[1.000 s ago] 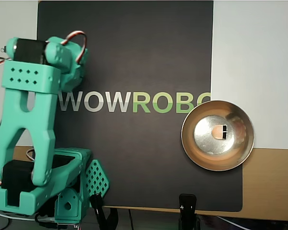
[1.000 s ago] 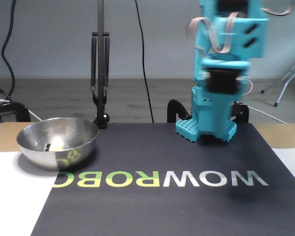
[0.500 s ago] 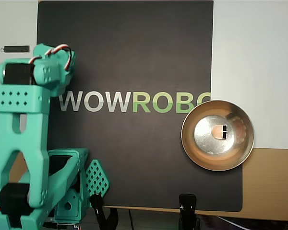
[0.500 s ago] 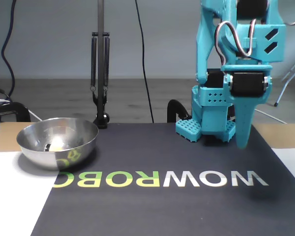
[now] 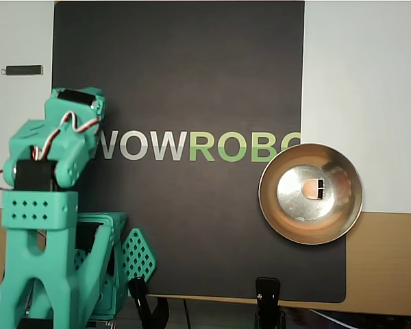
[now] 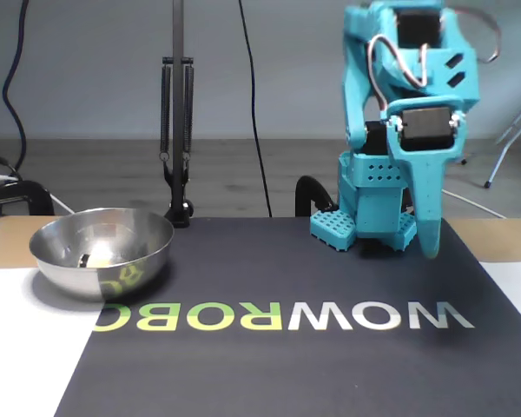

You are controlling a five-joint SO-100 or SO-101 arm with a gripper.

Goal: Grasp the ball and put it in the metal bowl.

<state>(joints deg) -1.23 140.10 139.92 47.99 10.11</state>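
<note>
Folded back toward its base since a second ago, arm leaves the gripper (image 6: pixel 431 248) clenched and empty at fixed-view right; left to right: metal bowl (image 6: pixel 102 250), ball (image 6: pixel 100 257) apparently inside; finish by parking clear.

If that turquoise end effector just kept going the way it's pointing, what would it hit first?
Probably the black mat. The end effector points down at a slant, above the W of the printed lettering, far from the metal bowl. Its height is unclear.
</note>
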